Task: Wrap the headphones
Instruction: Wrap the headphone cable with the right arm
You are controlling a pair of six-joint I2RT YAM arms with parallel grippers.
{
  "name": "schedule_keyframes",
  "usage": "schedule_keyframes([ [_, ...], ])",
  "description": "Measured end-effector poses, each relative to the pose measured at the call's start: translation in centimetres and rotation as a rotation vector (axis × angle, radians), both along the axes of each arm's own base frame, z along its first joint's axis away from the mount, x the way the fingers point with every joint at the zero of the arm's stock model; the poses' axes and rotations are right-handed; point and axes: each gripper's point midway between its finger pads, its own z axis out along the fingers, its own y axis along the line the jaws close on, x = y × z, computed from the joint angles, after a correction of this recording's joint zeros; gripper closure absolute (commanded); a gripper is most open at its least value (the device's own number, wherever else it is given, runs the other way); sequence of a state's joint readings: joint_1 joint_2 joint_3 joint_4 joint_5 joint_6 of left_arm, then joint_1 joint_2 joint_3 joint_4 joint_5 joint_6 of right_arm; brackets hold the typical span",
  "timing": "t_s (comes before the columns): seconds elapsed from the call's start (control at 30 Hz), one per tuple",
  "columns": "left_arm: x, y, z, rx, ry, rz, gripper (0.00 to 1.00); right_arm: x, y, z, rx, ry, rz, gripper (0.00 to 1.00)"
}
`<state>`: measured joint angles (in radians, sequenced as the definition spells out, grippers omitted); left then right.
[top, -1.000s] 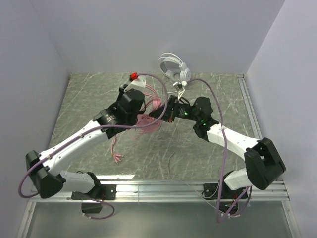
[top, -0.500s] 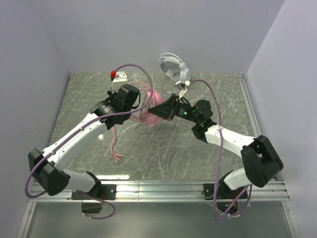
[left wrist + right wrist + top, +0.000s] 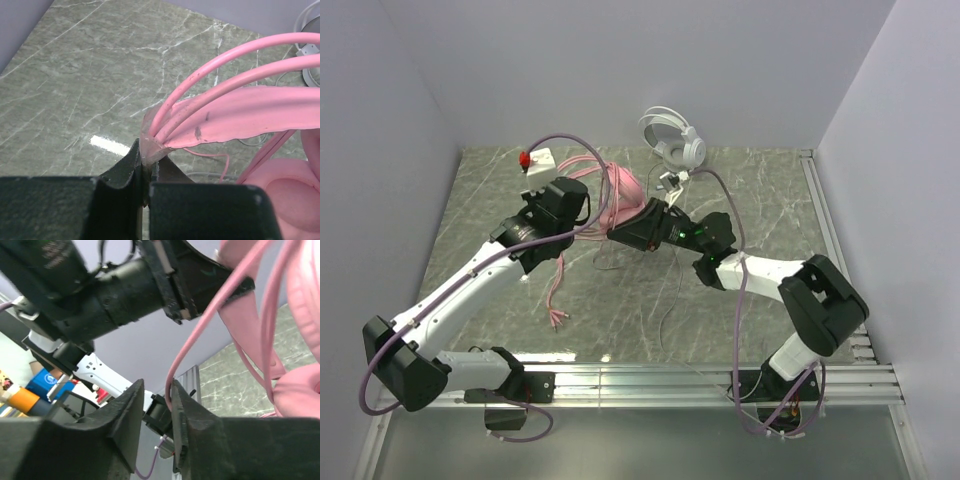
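The left end effector (image 3: 146,172) is fully closed, its two fingers pinching the tip of the pink headphones' (image 3: 624,192) headband where the two thin pink wire rails run into it. It holds the headset up above the table (image 3: 490,200), near the middle of the back half. In the left wrist view the band arcs away to the right, with a padded earcup hanging below it at the lower right.

The right end effector (image 3: 159,395) reaches in from the other side, just beside the headset. Its fingers stand a narrow gap apart. The pink cable (image 3: 174,371) drops into that gap and lies against one finger. From this low angle it looks threaded through rather than squeezed, though I cannot be sure. A pink earcup fills the right edge of that view.

More cable hangs in loose strands below the headset, and its end lies on the table toward the left arm.

The white headphones (image 3: 672,138) sit apart at the far edge, against the back wall (image 3: 570,70).
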<state>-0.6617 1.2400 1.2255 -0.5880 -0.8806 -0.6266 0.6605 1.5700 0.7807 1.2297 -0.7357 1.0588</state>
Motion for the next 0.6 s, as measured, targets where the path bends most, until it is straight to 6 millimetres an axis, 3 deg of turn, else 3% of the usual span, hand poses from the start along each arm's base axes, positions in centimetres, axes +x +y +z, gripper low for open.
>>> schedule_keyframes([
  [0.2, -0.4, 0.3, 0.0, -0.011, -0.011, 0.002, 0.99, -0.1, 0.8, -1.1, -0.003, 0.03, 0.02, 0.52],
  [0.6, -0.4, 0.3, 0.3, -0.024, -0.026, 0.003, 1.0, -1.4, 2.1, -1.2, 0.015, 0.037, 0.046, 0.62],
])
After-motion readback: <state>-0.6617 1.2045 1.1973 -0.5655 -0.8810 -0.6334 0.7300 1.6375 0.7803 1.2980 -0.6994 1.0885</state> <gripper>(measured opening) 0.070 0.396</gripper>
